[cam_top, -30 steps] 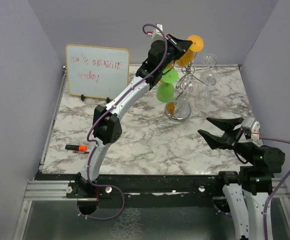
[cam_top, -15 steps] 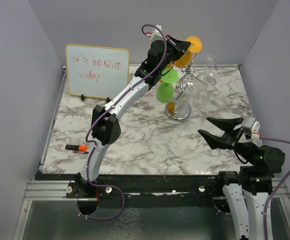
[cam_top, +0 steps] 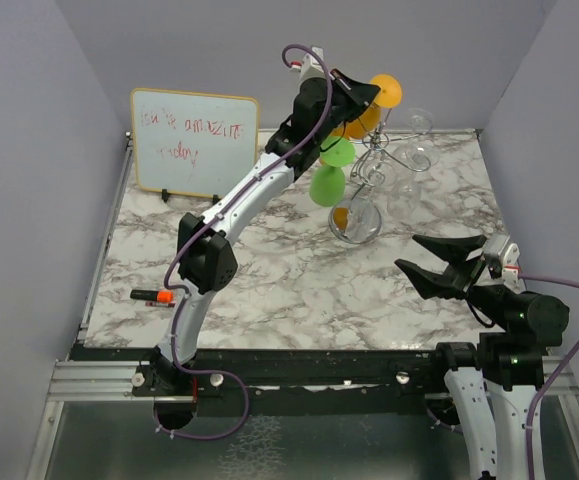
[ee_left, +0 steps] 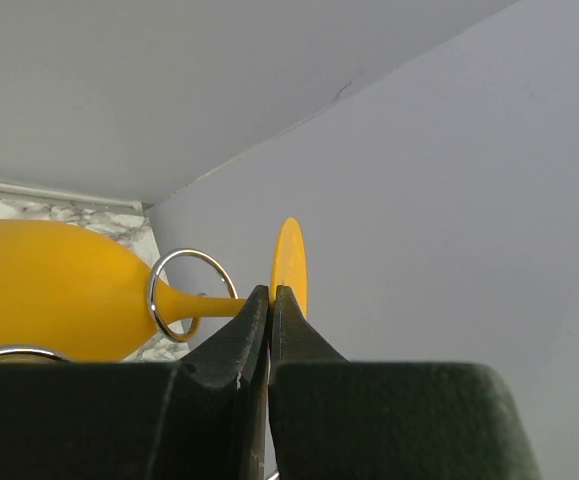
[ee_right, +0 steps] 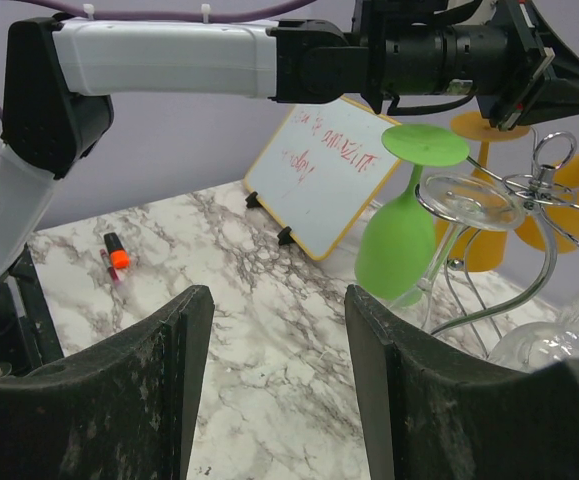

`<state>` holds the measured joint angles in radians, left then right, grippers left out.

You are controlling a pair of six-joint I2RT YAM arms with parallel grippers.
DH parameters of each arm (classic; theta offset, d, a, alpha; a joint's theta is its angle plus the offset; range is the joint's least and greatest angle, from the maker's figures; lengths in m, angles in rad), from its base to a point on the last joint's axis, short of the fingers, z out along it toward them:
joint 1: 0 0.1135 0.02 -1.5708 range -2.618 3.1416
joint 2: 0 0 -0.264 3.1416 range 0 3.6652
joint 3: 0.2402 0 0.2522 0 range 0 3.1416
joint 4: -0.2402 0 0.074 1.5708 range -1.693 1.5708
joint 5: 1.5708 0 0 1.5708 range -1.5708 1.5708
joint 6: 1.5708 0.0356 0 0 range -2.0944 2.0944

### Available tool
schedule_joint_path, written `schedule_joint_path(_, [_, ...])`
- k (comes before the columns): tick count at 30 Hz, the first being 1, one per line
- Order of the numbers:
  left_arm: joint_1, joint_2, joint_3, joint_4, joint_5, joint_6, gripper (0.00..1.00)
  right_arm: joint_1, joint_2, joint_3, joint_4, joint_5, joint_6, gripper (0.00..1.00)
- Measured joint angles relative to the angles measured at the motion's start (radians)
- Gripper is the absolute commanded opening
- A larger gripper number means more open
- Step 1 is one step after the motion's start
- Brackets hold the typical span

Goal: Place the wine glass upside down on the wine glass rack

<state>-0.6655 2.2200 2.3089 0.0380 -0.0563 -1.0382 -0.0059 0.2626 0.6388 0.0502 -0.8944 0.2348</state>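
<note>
The left gripper (ee_left: 270,292) is closed tight, tips at the foot of the orange glass (ee_left: 59,290). Its stem passes through a ring of the rack (ee_left: 191,295), foot uppermost. The right gripper (cam_top: 431,262) hangs wide, holding nothing, well apart from the rack.

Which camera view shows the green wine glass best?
The right wrist view: the green wine glass hangs upside down there, large and near, with foot, stem and bowl all clear. The top external view shows it smaller, beside the left arm. The left wrist view does not show it.
</note>
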Motion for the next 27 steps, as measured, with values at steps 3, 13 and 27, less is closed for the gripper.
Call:
schedule_joint_path(3, [0.0, -0.009, -0.001, -0.023, -0.002, 0.006, 0.02, 0.0, 0.0, 0.0, 0.0, 0.0, 0.0, 0.61])
schedule_joint_path(13, [-0.002, -0.024, -0.015, -0.064, -0.029, 0.034, 0.13, 0.0, -0.002, 0.0, 0.0, 0.0, 0.001, 0.61])
schedule_joint_path(27, [0.0, -0.059, -0.009, -0.176, -0.038, 0.102, 0.26, 0.0, -0.002, 0.0, 0.001, 0.0, 0.008, 0.61])
